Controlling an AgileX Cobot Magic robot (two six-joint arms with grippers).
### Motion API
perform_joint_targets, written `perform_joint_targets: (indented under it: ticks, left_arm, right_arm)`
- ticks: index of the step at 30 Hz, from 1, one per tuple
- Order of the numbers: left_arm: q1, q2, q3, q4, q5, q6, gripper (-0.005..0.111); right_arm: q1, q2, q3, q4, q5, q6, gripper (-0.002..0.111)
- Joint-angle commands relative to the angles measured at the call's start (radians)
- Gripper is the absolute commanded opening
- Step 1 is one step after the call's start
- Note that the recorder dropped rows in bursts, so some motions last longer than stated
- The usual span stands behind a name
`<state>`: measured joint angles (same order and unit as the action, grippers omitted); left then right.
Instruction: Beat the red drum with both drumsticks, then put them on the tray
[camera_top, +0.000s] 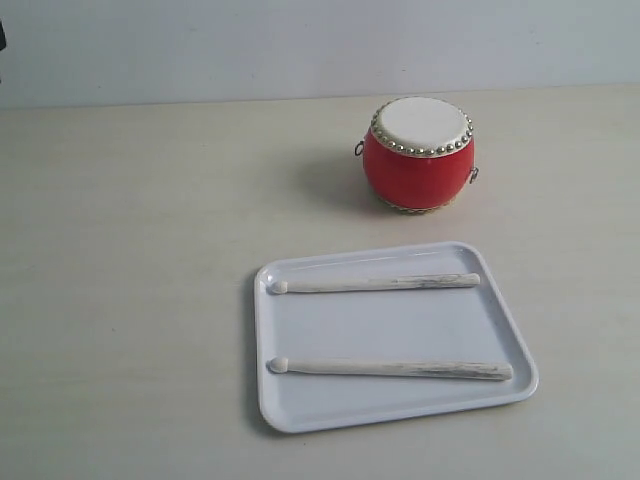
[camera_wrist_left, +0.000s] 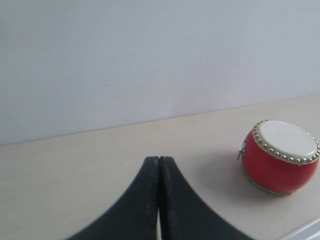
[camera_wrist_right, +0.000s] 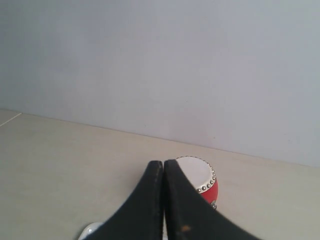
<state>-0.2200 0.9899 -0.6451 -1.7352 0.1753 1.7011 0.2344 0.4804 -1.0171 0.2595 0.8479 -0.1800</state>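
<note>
Both sticks (camera_top: 375, 283) lie on the tray (camera_top: 400, 325) near the counter's (camera_top: 130, 300) front edge; the drum (camera_top: 420, 160) stands toward the far edge. The left fingers (camera_wrist_left: 147, 200) and the right fingers (camera_wrist_right: 150, 205) are clenched on nothing. The sticks look light, stiff and apt to roll: grip each across its butt end.

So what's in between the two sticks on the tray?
Nothing. Between the far drumstick and the near drumstick there is only the bare white floor of the tray, as the exterior view shows.
</note>
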Motion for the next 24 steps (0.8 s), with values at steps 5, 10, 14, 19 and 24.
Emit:
perform_joint_targets:
  ticks: [5, 10, 14, 19, 24]
  left_arm:
    - [-0.002, -0.005, 0.005, -0.009, 0.005, -0.006, 0.000]
    - [0.001, -0.010, 0.005, -0.009, 0.005, -0.006, 0.000]
    - [0.002, -0.077, 0.007, -0.009, 0.005, -0.017, 0.000]
    - [0.002, -0.251, 0.059, -0.009, 0.005, -0.020, 0.000]
    - [0.002, -0.459, 0.141, -0.009, 0.005, -0.020, 0.000]
  right_arm:
    - [-0.005, -0.003, 0.006, 0.003, -0.011, 0.002, 0.000]
    - [-0.005, -0.003, 0.006, 0.003, -0.011, 0.002, 0.000]
    - [-0.005, -0.003, 0.006, 0.003, -0.011, 0.002, 0.000]
    - [-0.005, -0.003, 0.006, 0.003, -0.004, 0.002, 0.000]
    - [-0.005, -0.003, 0.006, 0.003, -0.001, 0.002, 0.000]
